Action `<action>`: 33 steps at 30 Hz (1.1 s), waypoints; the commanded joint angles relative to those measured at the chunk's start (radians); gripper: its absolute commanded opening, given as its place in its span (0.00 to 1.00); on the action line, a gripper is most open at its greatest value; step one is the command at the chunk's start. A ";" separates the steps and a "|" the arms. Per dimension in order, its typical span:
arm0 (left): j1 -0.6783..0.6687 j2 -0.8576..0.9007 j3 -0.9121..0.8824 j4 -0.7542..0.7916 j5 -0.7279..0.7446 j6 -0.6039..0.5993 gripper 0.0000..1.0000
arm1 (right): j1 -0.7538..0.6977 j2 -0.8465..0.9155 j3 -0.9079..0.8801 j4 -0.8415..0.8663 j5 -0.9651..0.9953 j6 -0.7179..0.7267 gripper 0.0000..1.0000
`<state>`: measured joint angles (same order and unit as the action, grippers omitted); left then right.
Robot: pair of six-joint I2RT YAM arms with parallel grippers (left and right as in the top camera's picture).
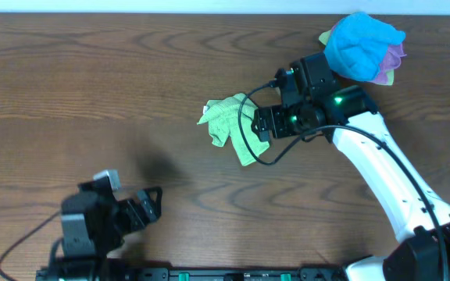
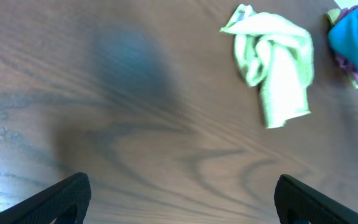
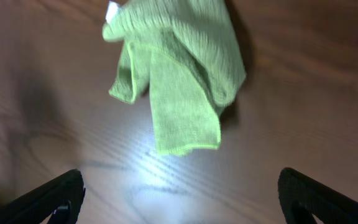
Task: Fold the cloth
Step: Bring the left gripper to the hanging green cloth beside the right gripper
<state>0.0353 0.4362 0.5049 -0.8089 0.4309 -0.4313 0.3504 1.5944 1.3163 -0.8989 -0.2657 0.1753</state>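
The lime-green cloth (image 1: 226,123) lies crumpled and bunched on the wooden table, right of centre. It also shows in the left wrist view (image 2: 272,65) and in the right wrist view (image 3: 179,74), where its small white tag (image 3: 112,10) shows at the top edge. My right gripper (image 1: 258,129) is open and empty at the cloth's right side, well above it; its fingers (image 3: 179,196) are spread wide and hold nothing. My left gripper (image 1: 148,204) is open and empty near the front left, well away from the cloth; its fingers (image 2: 182,199) hang over bare wood.
A bright blue cloth (image 1: 362,43) lies bundled on a purple cloth (image 1: 395,61) at the back right, close behind my right arm. It shows in the left wrist view (image 2: 356,34) too. The wooden table (image 1: 92,94) stretches out to the left.
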 commanded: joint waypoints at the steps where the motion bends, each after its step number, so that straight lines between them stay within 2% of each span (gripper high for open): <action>1: -0.008 0.182 0.154 -0.019 0.065 -0.022 0.96 | -0.019 -0.006 -0.099 0.040 -0.080 -0.016 0.97; 7: -0.086 0.564 0.455 -0.103 0.120 -0.021 0.96 | -0.025 -0.006 -0.253 0.189 -0.113 0.016 0.88; 12: -0.229 0.801 0.598 -0.014 0.139 -0.022 0.95 | -0.025 -0.006 -0.348 0.325 -0.121 0.069 0.80; 14: -0.261 0.848 0.598 0.037 0.140 -0.023 0.95 | -0.025 -0.006 -0.372 0.361 -0.121 0.083 0.78; 21: -0.283 0.952 0.598 0.069 0.139 -0.066 0.95 | -0.025 -0.005 -0.443 0.518 -0.119 0.113 0.73; 33: -0.283 0.968 0.597 0.143 0.134 -0.074 0.95 | -0.025 0.053 -0.480 0.665 -0.090 0.127 0.67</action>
<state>-0.2451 1.4010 1.0897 -0.6708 0.5625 -0.4984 0.3321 1.6146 0.8433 -0.2455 -0.3614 0.2844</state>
